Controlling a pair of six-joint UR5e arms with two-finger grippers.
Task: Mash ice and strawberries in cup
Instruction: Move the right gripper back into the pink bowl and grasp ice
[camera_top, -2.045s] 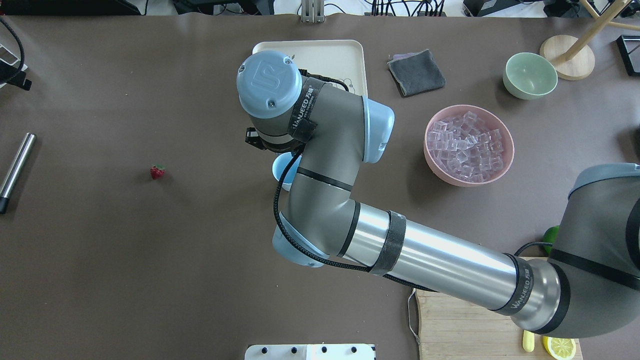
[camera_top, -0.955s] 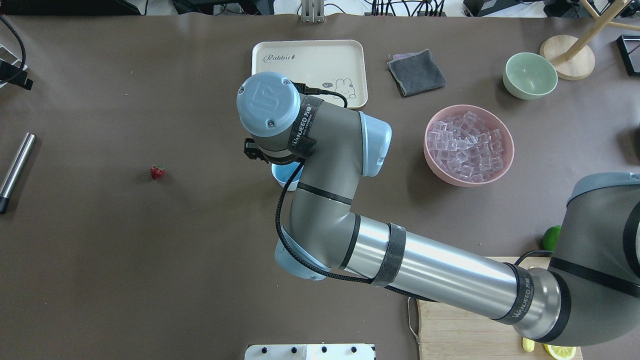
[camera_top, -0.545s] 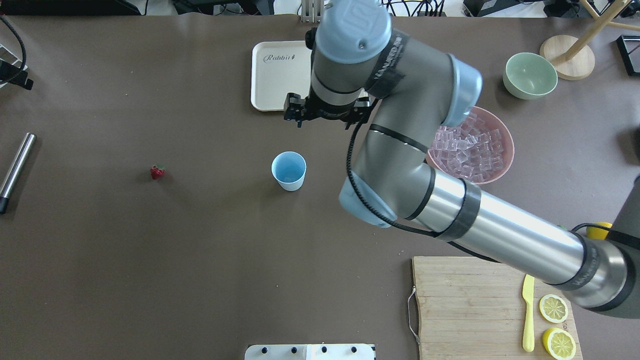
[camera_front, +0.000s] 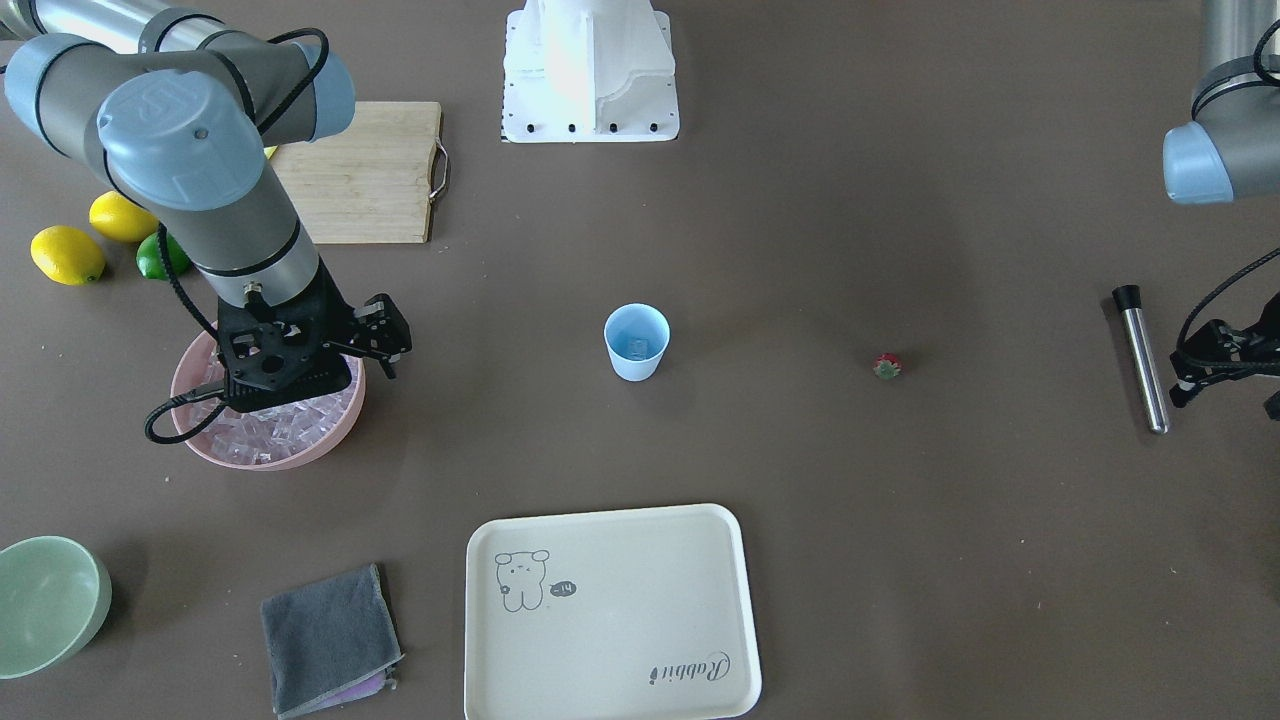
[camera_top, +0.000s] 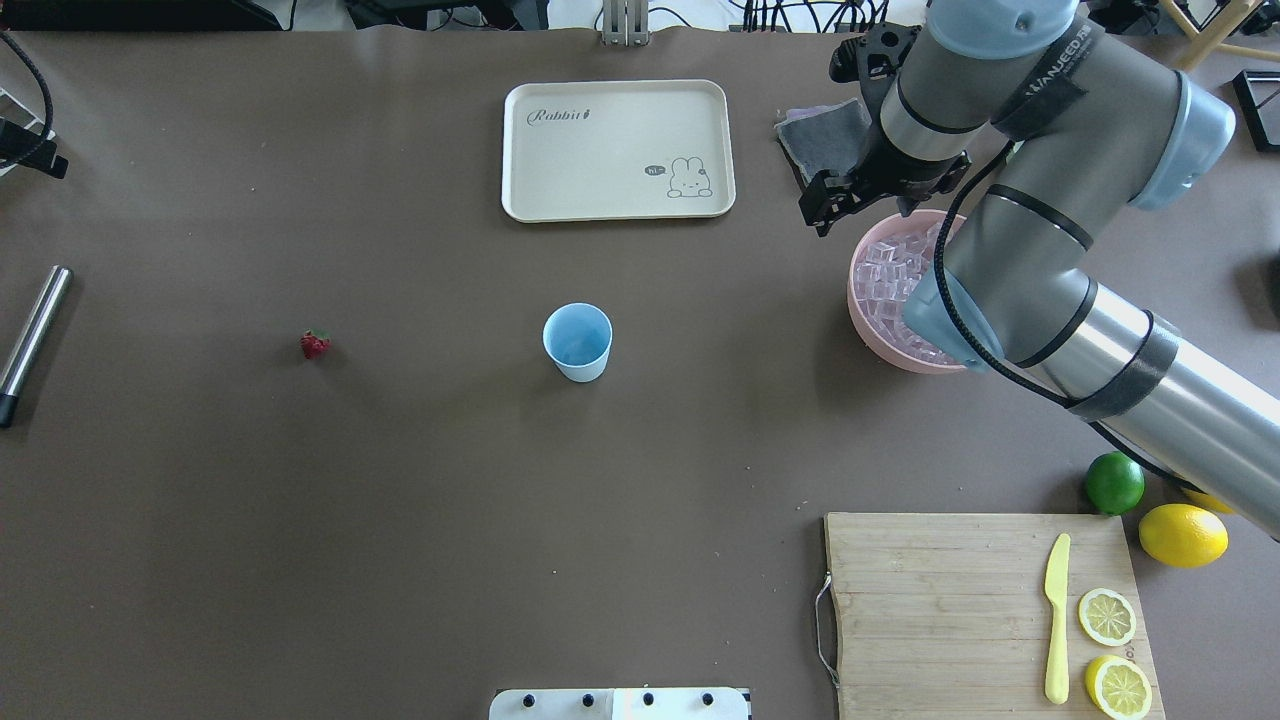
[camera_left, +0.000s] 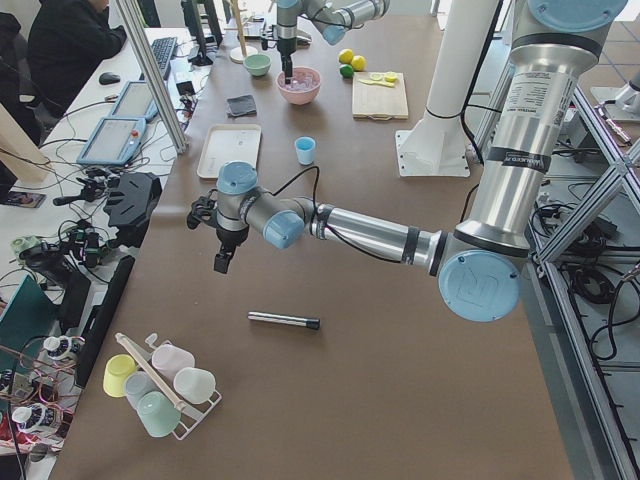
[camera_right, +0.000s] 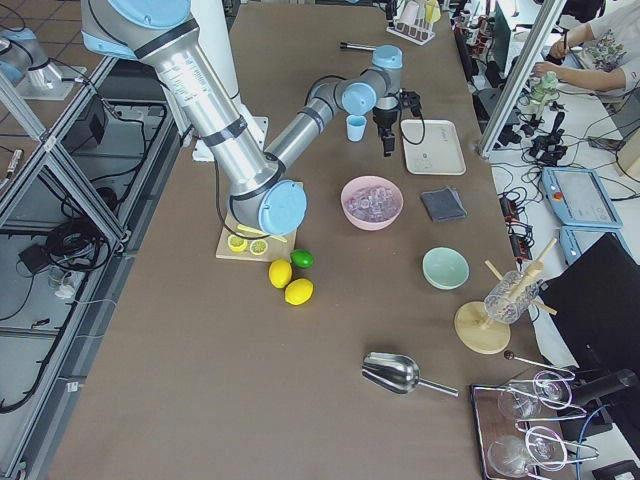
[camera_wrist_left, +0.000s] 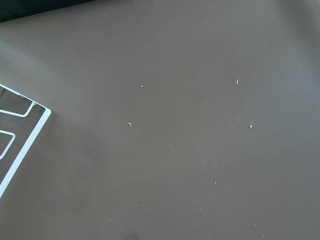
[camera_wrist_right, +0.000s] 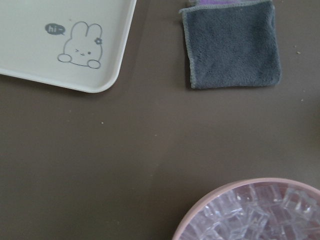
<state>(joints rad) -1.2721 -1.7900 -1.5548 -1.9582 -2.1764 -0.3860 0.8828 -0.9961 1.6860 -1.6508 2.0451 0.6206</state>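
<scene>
Pink plastic is where the action is: the right gripper hangs by the edge of the big pink bowl, not yet above the heap of ice. The jaws are spread wide, and I can't spot a cube in them. Its own camera only catches the bowl's rim, the grey cloth and a corner of the cream tray.

The cup stands upright mid-table with nothing touching it. There might be one pale cube at the bottom, but I wouldn't swear to it.

What matters, I reckon, is the line-up. From the right gripper the cup lies off to the robot's left, well apart and a bit closer to the base. The strawberry sits further along that same direction, beyond the cup, on the left arm's half of the table. So the right arm is the near one for ice and the left for the berry.

The left gripper hovers near the metal rod; it's wide open too. The rod lies flat, with its long axis running toward and away from the robot and its black cap at the robot's end.

My guess is that ice-fetching is the step in hand. The cup's mouth is small, so any drop needs to be centred.
</scene>
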